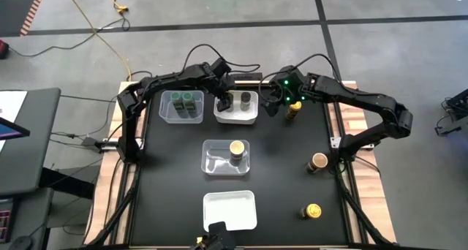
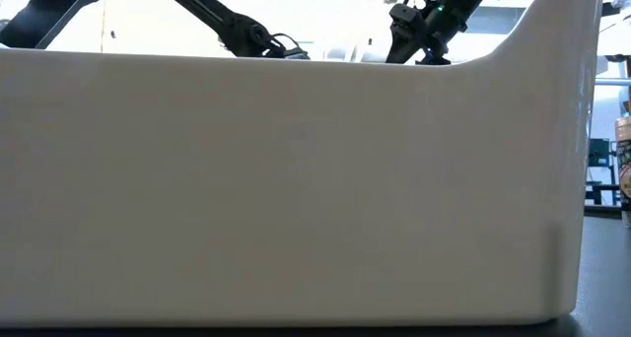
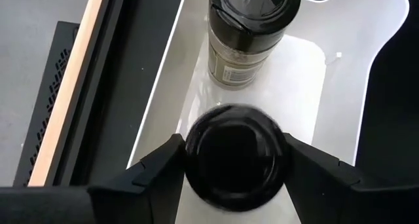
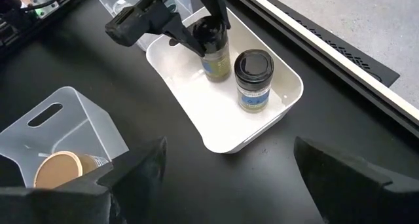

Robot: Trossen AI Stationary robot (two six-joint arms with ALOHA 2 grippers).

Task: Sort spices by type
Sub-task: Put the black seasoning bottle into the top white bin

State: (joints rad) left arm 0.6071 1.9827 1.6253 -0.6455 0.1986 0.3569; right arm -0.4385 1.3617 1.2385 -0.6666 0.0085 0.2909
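Note:
Two dark-lidded spice jars stand in the white tray (image 1: 248,119) at the table's far middle. My left gripper (image 3: 234,160) is shut on the left one (image 4: 213,50); the other (image 4: 253,80) stands free beside it. My right gripper (image 1: 272,105) hangs open just right of that tray, holding nothing. Two green-lidded jars (image 1: 183,99) stand in a clear tray at the far left. A tan-lidded jar (image 1: 236,149) stands in the clear middle tray. On the bare table at the right stand a yellow-lidded jar (image 1: 292,112), a tan-lidded jar (image 1: 319,161) and a second yellow-lidded jar (image 1: 312,211). My left gripper pinches the jar's dark lid (image 3: 196,160) between its two fingers, one on each side of the rim. The fingers (image 3: 157,171) slant down from the table's left and near side. The jar stands upright with its bottom on the tray floor (image 4: 216,99).
A white tray (image 1: 229,210) lies empty at the near edge; its wall (image 2: 296,179) fills almost all of the low view. The table's wooden side rails (image 1: 351,118) run along the black mat. Bare mat lies between the trays and the right-hand jars.

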